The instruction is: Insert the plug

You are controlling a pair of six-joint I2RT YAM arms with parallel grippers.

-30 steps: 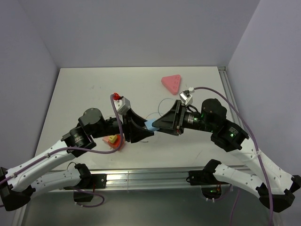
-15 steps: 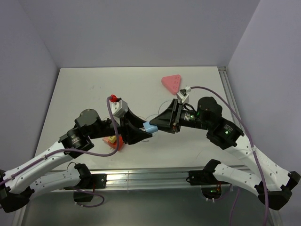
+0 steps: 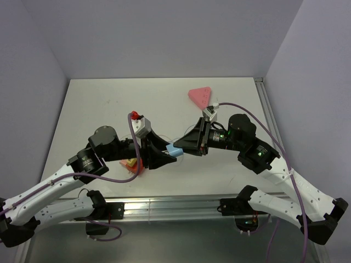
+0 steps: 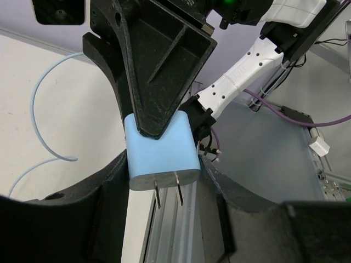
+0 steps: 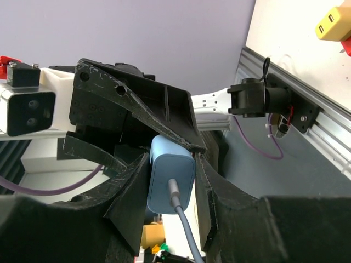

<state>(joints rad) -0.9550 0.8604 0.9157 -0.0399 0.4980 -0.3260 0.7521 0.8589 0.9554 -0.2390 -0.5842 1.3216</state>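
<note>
Claws from both arms are met on the plug (image 3: 174, 148), which is carried in the air above the near middle of the surface (image 3: 109, 104) and is touching nothing else. The left claw (image 3: 164, 153) is closed on its two narrow edges. The right claw (image 3: 184, 145) is drawn in narrow, and its fingers are seen pressed to the same body from the opposite end.

The plug's long axis is laid along the line between the two wrists. Its two metal prongs (image 4: 167, 196) are pointed back into the left claw, and the cable (image 5: 184, 230) is led out toward the right wrist.

The pink triangular socket strip (image 3: 200, 96) is found flat on the far side of the surface, well apart from the plug, beyond the right claw and nearer that arm. Since the prongs are turned away from the strip, it is judged that the plug must be swung round and tipped down before it can be pushed in. The right arm is judged the better placed for that.
</note>
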